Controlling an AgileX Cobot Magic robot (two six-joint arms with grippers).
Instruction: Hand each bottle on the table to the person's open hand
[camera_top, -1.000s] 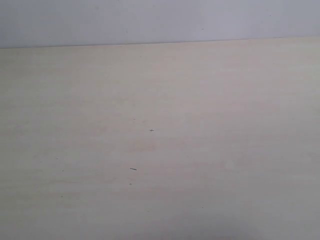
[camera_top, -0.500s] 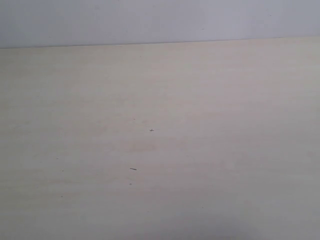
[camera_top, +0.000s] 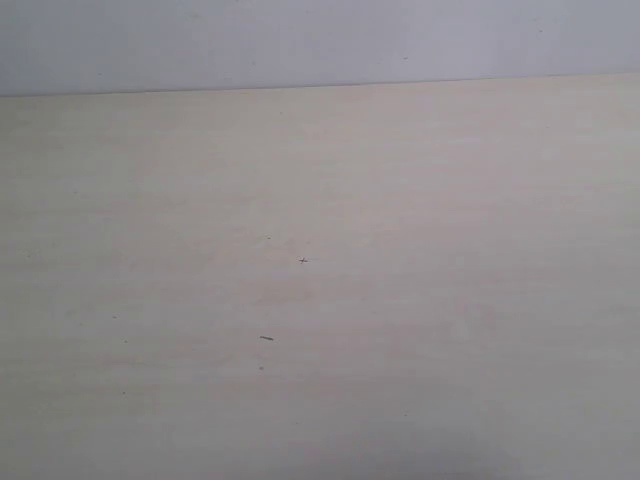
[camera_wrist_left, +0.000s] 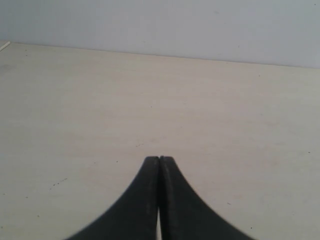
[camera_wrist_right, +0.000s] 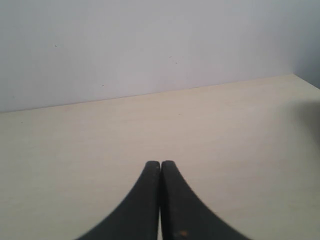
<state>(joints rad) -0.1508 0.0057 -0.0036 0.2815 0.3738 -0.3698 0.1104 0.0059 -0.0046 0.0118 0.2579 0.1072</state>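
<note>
No bottle and no hand shows in any view. The pale beige wood-grain table (camera_top: 420, 300) fills the exterior view, bare but for a few tiny dark specks (camera_top: 266, 338). Neither arm appears in that view. In the left wrist view my left gripper (camera_wrist_left: 159, 159) hangs over the table (camera_wrist_left: 75, 110), its two black fingers pressed together with nothing between them. In the right wrist view my right gripper (camera_wrist_right: 160, 163) is likewise shut and empty above the table (camera_wrist_right: 240, 130).
A plain pale grey wall (camera_top: 300, 40) rises behind the table's far edge (camera_top: 320, 86). A table corner shows at the right of the right wrist view (camera_wrist_right: 292, 76), with a dim shadow beside it (camera_wrist_right: 312, 112).
</note>
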